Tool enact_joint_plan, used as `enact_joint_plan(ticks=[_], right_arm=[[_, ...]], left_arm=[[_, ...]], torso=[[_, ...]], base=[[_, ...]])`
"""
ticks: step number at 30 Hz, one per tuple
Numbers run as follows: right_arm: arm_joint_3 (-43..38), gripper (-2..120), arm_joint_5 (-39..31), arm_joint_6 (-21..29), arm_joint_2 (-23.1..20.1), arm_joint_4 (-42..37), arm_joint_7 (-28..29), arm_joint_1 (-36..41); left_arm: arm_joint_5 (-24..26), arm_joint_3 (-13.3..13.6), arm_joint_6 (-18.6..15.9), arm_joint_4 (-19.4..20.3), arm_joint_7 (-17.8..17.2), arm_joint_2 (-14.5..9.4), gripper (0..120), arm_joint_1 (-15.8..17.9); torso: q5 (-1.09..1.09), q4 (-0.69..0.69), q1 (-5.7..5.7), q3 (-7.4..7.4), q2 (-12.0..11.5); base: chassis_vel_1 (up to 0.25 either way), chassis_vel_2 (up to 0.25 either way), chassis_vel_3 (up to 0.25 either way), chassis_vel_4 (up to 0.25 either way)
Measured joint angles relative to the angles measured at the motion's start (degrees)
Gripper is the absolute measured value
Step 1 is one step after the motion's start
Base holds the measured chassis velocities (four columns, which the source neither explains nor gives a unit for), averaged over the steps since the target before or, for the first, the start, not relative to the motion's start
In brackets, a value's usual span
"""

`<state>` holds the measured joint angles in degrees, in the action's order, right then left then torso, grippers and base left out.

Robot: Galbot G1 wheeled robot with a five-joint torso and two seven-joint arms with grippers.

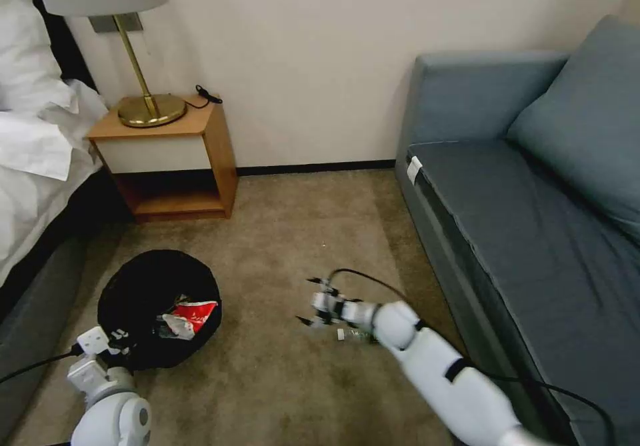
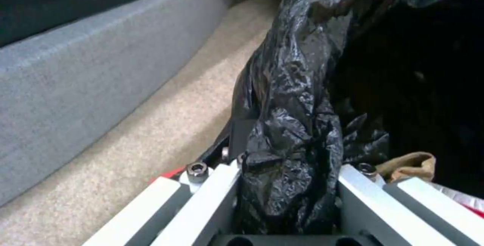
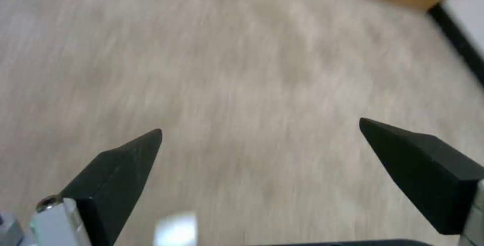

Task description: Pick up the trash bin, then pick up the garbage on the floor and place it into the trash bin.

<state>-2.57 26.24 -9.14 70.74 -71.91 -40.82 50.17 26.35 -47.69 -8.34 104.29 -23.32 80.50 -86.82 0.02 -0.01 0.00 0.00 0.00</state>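
The trash bin [image 1: 143,293], draped in a black bag [image 2: 297,98], stands on the carpet at the left. My left gripper [image 1: 112,341] [image 2: 288,200] is shut on its near rim, pinching the bag. Inside lie a red-and-white packet [image 1: 195,315] and a tan paper scrap [image 2: 409,164]. My right gripper [image 1: 308,301] [image 3: 259,125] hovers open just above bare carpet in the middle of the floor, nothing between its fingers. A small clear bottle [image 1: 352,334] lies on the carpet just to the right of those fingers, partly under the right wrist.
A blue sofa [image 1: 533,219] runs along the right. A wooden nightstand [image 1: 180,159] with a brass lamp [image 1: 143,103] stands at the back left beside the bed [image 1: 33,146]. The bed's grey base [image 2: 90,72] is close beside the bin. Open carpet [image 1: 300,226] lies between them.
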Motion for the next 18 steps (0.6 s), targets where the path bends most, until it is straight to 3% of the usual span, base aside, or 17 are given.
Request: enact_joint_plan(ticks=[10, 18], right_arm=[[-5.45, 100, 1.59, -0.31, -3.48, -0.61, -7.64, 2.33], [-7.07, 100, 4.21, -1.79, -2.97, 5.64, -12.94, -1.02]], left_arm=[[-0.39, 0.21, -0.08, 0.0, 0.0, 0.05, 1, 0.21], [-0.78, 0.2, -0.11, 0.3, 0.01, 0.05, 1, -0.2]], torso=[[-0.01, 0.01, 0.0, 0.0, 0.0], [-0.02, 0.02, 0.0, 0.0, 0.0]], base=[[0.0, 0.0, 0.0, 0.0], [0.0, 0.0, 0.0, 0.0]])
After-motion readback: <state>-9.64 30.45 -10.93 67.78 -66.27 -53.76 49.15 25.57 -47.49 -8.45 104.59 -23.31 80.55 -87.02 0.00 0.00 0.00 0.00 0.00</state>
